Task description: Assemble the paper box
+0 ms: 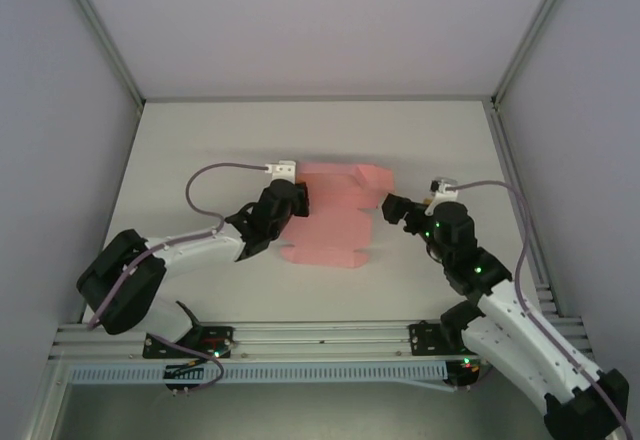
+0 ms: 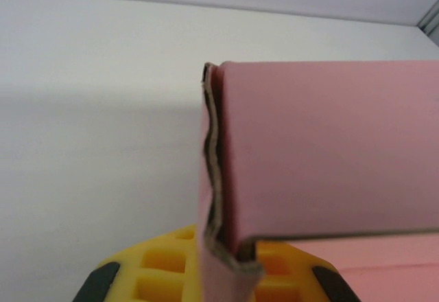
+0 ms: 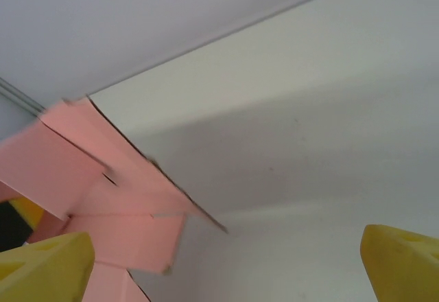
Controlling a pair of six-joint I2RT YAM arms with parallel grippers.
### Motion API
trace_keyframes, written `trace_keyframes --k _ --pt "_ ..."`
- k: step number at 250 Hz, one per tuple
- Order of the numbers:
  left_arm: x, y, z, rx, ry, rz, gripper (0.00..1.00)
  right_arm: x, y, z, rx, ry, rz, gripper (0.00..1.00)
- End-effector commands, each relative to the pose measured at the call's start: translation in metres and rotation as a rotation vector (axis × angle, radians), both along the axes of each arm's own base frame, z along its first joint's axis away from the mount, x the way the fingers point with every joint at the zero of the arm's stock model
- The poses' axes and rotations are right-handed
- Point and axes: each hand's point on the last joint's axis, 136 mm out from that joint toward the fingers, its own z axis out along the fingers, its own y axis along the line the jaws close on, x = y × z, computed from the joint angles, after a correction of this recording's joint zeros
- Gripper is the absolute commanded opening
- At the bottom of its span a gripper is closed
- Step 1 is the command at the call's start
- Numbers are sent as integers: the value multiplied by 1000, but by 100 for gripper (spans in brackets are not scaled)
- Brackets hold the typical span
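Paper box: pink die-cut card, tabbed flaps, partly folded.

White table sitting level, matte, lit evenly. Metal rail running along its near edge. Pink box lying about mid-table as a partly folded die-cut blank. Its near panels are resting flat on the surface, tabbed edge facing the rail. Its far part is lifting off the table. In the left wrist view, one panel is standing raised above the tabletop.
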Motion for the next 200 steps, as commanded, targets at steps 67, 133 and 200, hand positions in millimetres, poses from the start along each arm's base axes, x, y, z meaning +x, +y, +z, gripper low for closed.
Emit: trace_keyframes --k 67,133,200 --pt "-1 7 26 -48 -32 21 0 -7 -13 -49 32 85 -89 100" --pt "-2 1 22 -52 -17 -9 0 14 -5 -47 52 58 -109 100" --pt "-4 -3 21 -67 -13 -30 0 20 5 -43 72 34 -76 100"
